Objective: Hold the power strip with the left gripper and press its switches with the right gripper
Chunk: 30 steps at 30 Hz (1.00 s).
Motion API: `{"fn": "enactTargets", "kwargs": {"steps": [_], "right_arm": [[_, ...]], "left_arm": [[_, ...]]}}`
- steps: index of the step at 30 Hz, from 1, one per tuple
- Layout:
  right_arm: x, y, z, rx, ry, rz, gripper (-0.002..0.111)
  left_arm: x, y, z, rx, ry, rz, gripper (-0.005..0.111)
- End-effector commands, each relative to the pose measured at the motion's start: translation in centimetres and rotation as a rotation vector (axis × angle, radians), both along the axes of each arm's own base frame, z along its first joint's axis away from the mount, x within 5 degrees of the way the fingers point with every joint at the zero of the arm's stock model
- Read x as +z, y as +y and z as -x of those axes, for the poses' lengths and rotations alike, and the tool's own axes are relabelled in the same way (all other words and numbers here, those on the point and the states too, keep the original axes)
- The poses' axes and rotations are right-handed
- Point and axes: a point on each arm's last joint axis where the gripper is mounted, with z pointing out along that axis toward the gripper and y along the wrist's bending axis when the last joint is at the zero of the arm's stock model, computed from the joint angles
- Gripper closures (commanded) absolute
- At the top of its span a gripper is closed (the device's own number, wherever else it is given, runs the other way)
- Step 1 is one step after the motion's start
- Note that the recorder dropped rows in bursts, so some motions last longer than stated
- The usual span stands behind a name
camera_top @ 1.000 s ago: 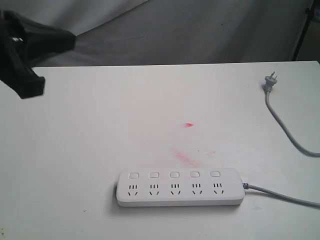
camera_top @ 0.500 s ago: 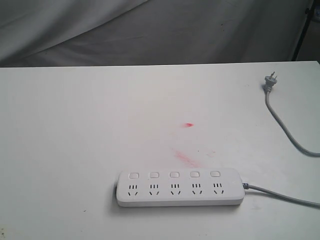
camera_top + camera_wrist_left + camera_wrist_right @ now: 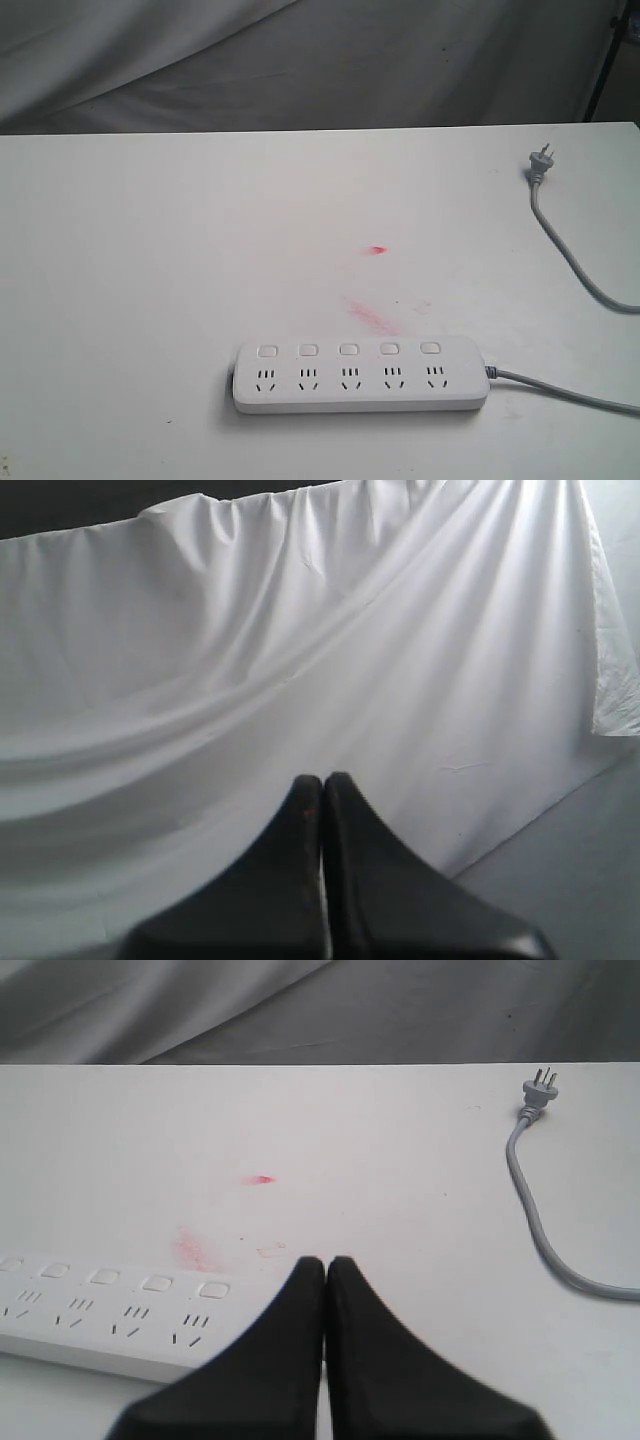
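Observation:
The white power strip [image 3: 360,377] lies flat near the front of the table, its row of square switches [image 3: 348,349] above the sockets, its grey cord [image 3: 560,392] leaving at the right end. Neither arm appears in the exterior view. In the left wrist view my left gripper [image 3: 323,777] is shut and empty, facing only draped white cloth. My right gripper [image 3: 325,1260] is shut and empty, hovering beside the strip's cord end; the power strip [image 3: 90,1320] and its switches [image 3: 157,1283] show just off its fingertips.
A grey plug [image 3: 539,161] with its cord [image 3: 580,265] lies at the far right of the table. Red smears [image 3: 372,317] mark the tabletop behind the strip. Grey-white cloth [image 3: 300,60] hangs behind the table, and a black stand [image 3: 605,60] is at the far right.
A black arm part at the upper left of the exterior view a second ago has left the view. The power strip and cord have not moved.

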Motion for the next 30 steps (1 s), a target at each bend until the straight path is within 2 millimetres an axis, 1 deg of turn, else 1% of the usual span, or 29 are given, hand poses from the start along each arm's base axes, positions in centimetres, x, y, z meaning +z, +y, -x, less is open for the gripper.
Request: {"fn": "enactTargets", "kwargs": {"steps": [1, 3, 10, 14, 18, 21, 30], "right_arm": [[-0.1, 0.0, 0.0, 0.005, -0.007, 0.002, 0.108], [-0.1, 0.0, 0.0, 0.005, -0.007, 0.002, 0.108], [-0.1, 0.0, 0.0, 0.005, -0.007, 0.002, 0.108], [-0.1, 0.0, 0.0, 0.005, -0.007, 0.002, 0.108], [-0.1, 0.0, 0.0, 0.005, -0.007, 0.002, 0.108], [-0.1, 0.0, 0.0, 0.005, -0.007, 0.002, 0.108], [-0.1, 0.0, 0.0, 0.005, -0.007, 0.002, 0.108]], "left_arm": [[-2.0, 0.1, 1.1, 0.026, -0.009, 0.026, 0.106], [-2.7, -0.1, 1.6, 0.025, -0.015, 0.027, 0.106], [-6.4, -0.4, 3.3, 0.017, -0.019, 0.052, 0.106], [-8.5, -0.5, 3.9, 0.006, -0.021, 0.098, 0.106], [-10.1, -0.6, 4.5, -0.005, -0.031, 0.138, 0.106], [-10.6, -0.7, 4.8, -0.011, -0.041, 0.154, 0.106], [-10.7, -0.7, 5.0, -0.012, -0.049, 0.152, 0.106]]}}
